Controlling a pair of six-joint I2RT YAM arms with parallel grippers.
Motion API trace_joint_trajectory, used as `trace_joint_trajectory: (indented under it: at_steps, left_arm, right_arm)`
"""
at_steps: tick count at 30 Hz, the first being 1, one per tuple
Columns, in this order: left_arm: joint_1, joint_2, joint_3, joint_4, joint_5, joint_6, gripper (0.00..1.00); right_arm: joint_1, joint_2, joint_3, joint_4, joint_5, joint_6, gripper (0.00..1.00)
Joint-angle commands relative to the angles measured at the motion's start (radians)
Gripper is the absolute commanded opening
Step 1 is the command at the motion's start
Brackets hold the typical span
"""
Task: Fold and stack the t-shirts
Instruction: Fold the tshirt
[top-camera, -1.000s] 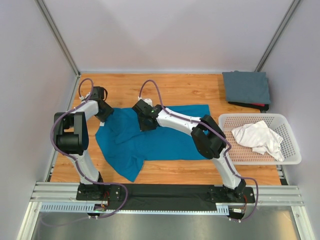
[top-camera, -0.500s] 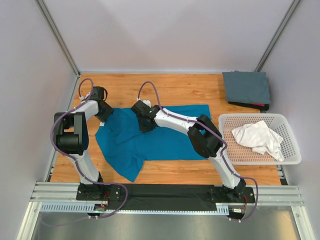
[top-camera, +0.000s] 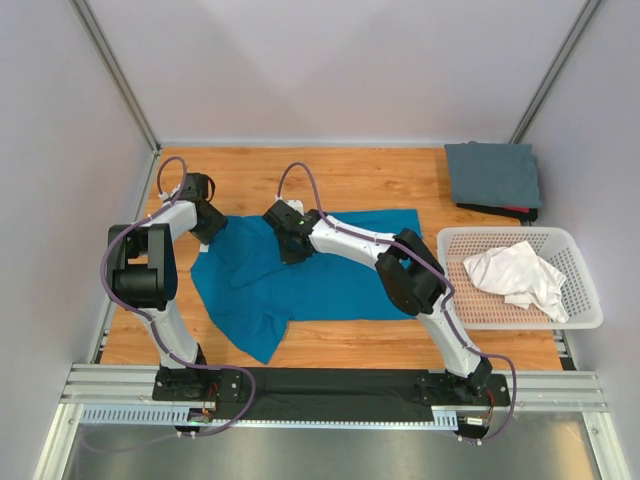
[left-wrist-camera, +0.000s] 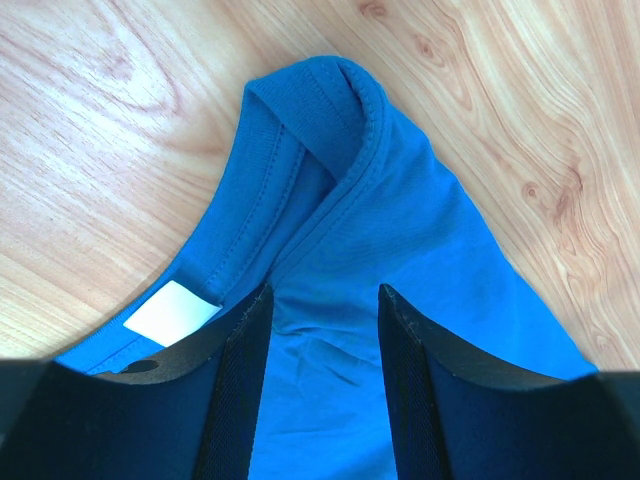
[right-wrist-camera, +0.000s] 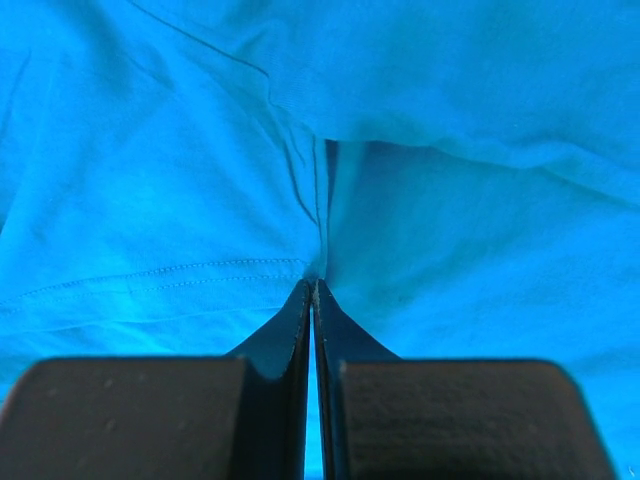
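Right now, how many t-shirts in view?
3. Teal t-shirt spread on the table; grey t-shirt folded at the far right corner; white t-shirt crumpled in the basket. A dark layer under the grey one may be another.

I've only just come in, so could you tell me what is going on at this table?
Both arms are working on the teal t-shirt, which lies spread but rumpled on the table. The right gripper is shut on a pinch of its cloth. The left gripper is open, its fingers straddling the cloth just below the collar. A grey t-shirt sits folded at the far right corner, and a white t-shirt lies crumpled in the basket.
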Motion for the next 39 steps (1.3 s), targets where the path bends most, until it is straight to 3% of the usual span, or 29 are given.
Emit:
trace_joint_trajectory:
  at_steps: [1,18,26,36,39]
  left_arm:
    - [0.009,0.013,-0.019,0.004,-0.013,-0.011,0.54]
    - [0.009,0.015,-0.011,-0.004,-0.022,-0.011,0.53]
    - [0.009,0.015,-0.011,-0.004,-0.021,-0.009,0.53]
    - [0.01,0.01,0.013,0.015,0.016,0.05,0.55]
    - [0.01,-0.006,0.035,0.005,0.019,0.087,0.55]
  right_arm:
    - [-0.01,-0.066,0.018,-0.003,0.041,-0.005,0.0]
    - [-0.04,-0.086,0.034,-0.059,0.1,-0.057,0.0]
    - [-0.047,-0.064,0.043,-0.08,0.052,-0.069,0.0]
    - [-0.047,-0.083,0.075,-0.091,-0.063,-0.147,0.34]
    - [-0.049,-0.122,0.081,-0.074,-0.097,-0.172,0.34]
